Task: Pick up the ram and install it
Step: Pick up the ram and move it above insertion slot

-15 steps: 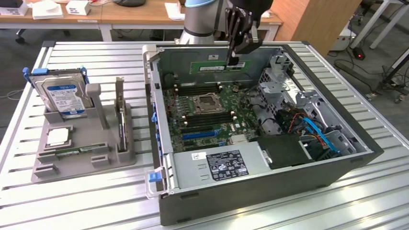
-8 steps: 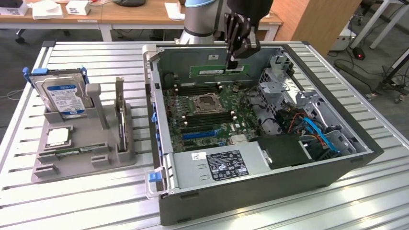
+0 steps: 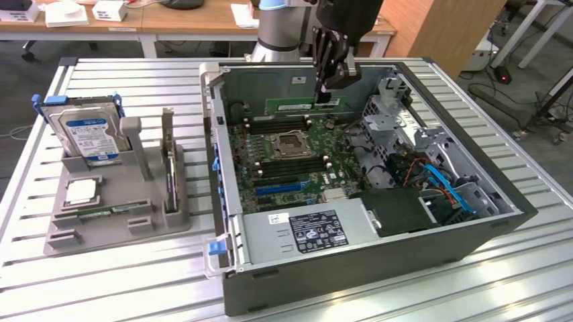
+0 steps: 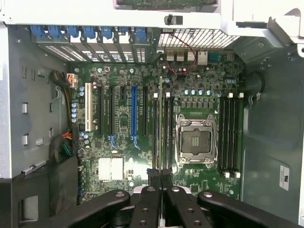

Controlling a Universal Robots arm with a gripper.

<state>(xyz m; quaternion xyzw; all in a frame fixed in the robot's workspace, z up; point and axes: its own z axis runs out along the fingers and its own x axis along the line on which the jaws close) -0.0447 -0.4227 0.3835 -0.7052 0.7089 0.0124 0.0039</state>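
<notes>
The gripper (image 3: 324,92) is clenched on one ram (image 3: 294,105), held on edge above a slot bank beside the processor socket (image 3: 291,144). Its long axis is level, parallel to two slot banks (image 3: 273,124) flanking that socket.

The exterior view stands high, well back from the slatted table (image 3: 117,282), looking down slantwise into the open computer case (image 3: 358,275) — the wrist view hangs close above, past the gripper (image 4: 160,175), facing straight onto the motherboard (image 4: 142,76); both share the CPU socket (image 3: 293,144)
</notes>
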